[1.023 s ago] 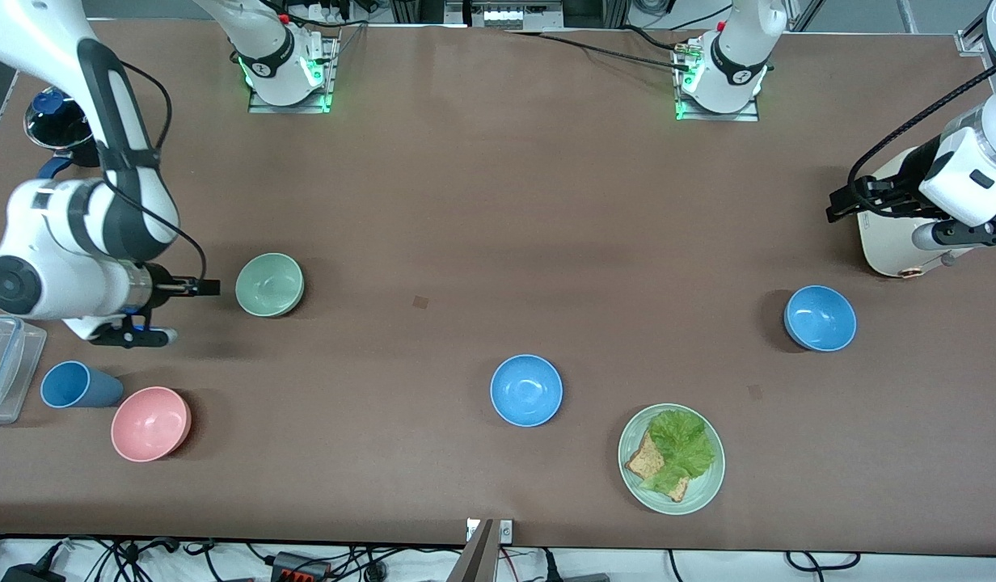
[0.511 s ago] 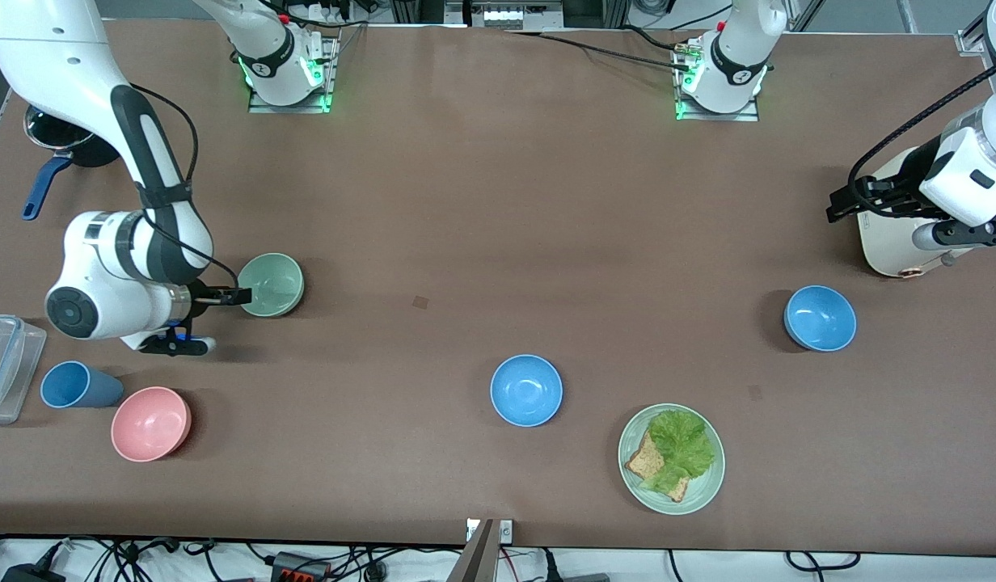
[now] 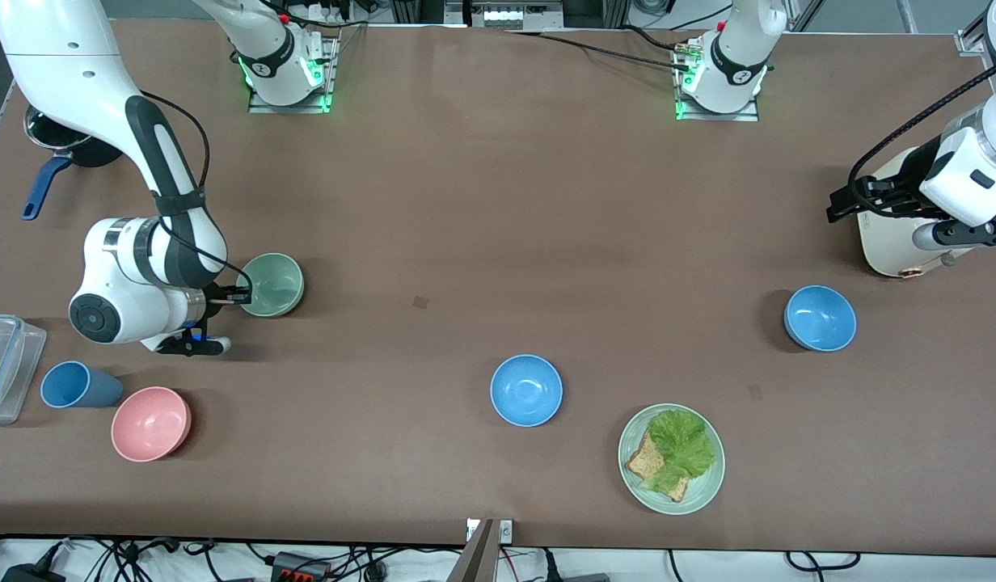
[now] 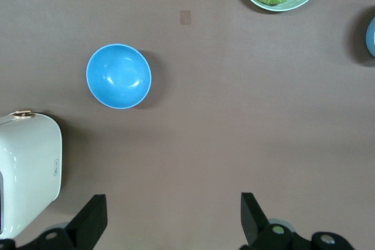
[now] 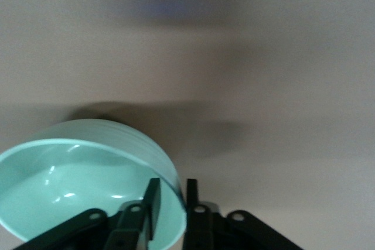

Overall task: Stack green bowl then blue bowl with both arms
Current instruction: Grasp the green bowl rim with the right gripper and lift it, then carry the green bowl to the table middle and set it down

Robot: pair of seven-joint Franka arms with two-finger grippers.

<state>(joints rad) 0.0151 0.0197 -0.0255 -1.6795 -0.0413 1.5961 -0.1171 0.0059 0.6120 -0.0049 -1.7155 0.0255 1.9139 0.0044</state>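
The green bowl sits on the table toward my right arm's end, upright. My right gripper is at its rim on the side toward that end, one finger inside the bowl and the other outside, the wall between them but not yet pinched; I read that as closing to grip the green bowl.

Two blue bowls stand well apart from it. One blue bowl lies mid-table, nearer the front camera than the green bowl. The other blue bowl lies toward my left arm's end.

My left gripper waits high over that end of the table, its fingers spread wide with nothing between them; in my left wrist view the second blue bowl lies apart from the fingers, with the white appliance beside it.

A plate with toast and lettuce sits just beside the mid-table blue bowl, nearer the front camera. Near the green bowl, nearer the front camera, stand a pink bowl and a blue cup.
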